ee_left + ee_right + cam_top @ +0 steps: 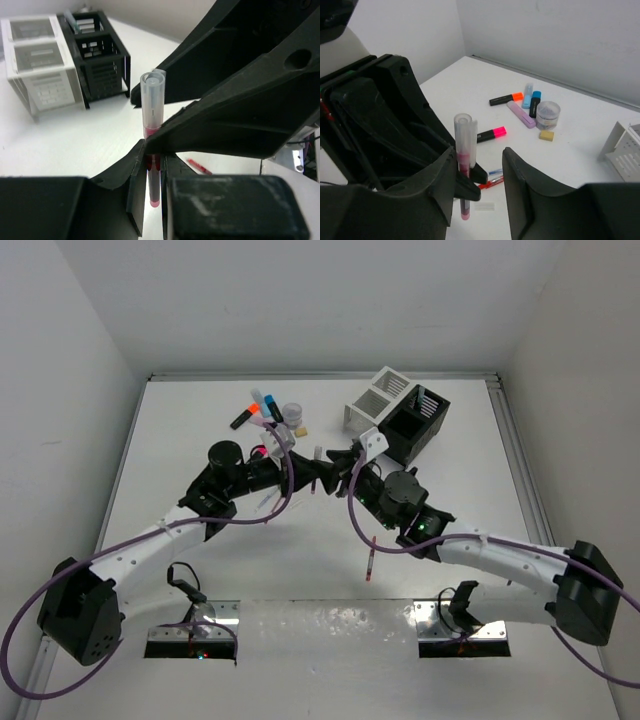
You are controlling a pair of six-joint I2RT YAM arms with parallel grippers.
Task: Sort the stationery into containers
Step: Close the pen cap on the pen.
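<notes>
A clear pen (152, 112) with red ink stands upright above the table middle, and my left gripper (154, 196) is shut on its lower part. My right gripper (479, 172) is around the same pen (462, 150), its jaws apart; the pen is beside one finger and the other finger (520, 185) stands clear. In the top view the two grippers meet at the pen (315, 485). The white container (374, 400) and black container (414, 424) stand joined at the back right. A red pen (371, 565) lies near the front.
Loose stationery lies at the back: an orange highlighter (505, 98), blue highlighters (534, 102), a lilac one (521, 114), a small clear round tub, a tan eraser (546, 135) and a pink highlighter (490, 134). Something green (72, 20) stands in the black container.
</notes>
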